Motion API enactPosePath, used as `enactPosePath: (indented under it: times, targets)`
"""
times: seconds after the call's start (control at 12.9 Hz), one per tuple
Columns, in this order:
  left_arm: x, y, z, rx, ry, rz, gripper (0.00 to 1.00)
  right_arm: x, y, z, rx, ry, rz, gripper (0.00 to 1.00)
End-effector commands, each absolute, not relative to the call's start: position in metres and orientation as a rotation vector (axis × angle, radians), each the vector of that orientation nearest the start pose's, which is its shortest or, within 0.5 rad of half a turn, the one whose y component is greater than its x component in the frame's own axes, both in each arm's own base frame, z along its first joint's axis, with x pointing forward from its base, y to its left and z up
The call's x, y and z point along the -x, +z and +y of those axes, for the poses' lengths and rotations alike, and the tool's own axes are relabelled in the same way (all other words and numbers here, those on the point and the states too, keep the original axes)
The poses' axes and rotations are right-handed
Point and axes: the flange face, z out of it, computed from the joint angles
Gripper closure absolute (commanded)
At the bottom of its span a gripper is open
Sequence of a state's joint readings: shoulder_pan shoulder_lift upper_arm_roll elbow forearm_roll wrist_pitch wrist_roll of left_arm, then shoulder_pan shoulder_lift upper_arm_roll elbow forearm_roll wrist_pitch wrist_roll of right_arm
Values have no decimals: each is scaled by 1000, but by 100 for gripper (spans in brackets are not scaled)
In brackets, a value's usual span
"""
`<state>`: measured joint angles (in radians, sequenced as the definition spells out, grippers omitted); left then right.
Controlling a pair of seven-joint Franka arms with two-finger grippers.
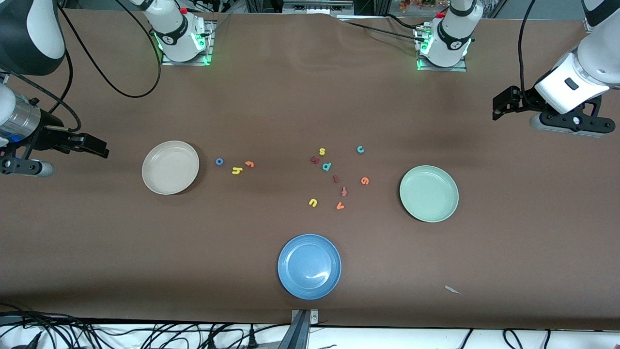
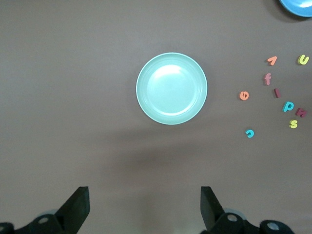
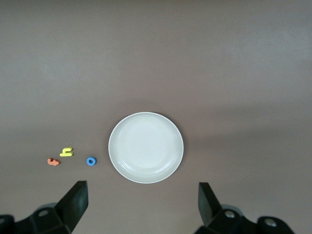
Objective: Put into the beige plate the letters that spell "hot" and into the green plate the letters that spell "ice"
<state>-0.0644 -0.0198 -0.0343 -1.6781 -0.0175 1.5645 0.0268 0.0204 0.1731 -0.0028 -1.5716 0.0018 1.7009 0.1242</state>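
The beige plate lies toward the right arm's end. Beside it are the blue o, yellow h and orange t. The green plate lies toward the left arm's end. In the middle cluster are the dark red i, teal c and orange e. My right gripper hangs open beside the beige plate. My left gripper hangs open beside the green plate. Both are empty.
A blue plate sits nearest the front camera. Other letters lie in the middle cluster: yellow s, yellow u, teal p, orange v, red-orange f. A paper scrap lies near the front edge.
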Motion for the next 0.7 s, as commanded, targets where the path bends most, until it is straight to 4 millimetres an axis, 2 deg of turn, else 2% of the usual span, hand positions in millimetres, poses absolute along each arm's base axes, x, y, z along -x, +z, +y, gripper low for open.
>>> enactPosePath:
  times: [0.0,0.62]
  targets:
    - [-536,594,-53,3154,161,188,0,-610,539,13,3154,66,157,0]
    - [-537,597,-49,3155,154,184,0,-610,540,15,3155,68,159,0]
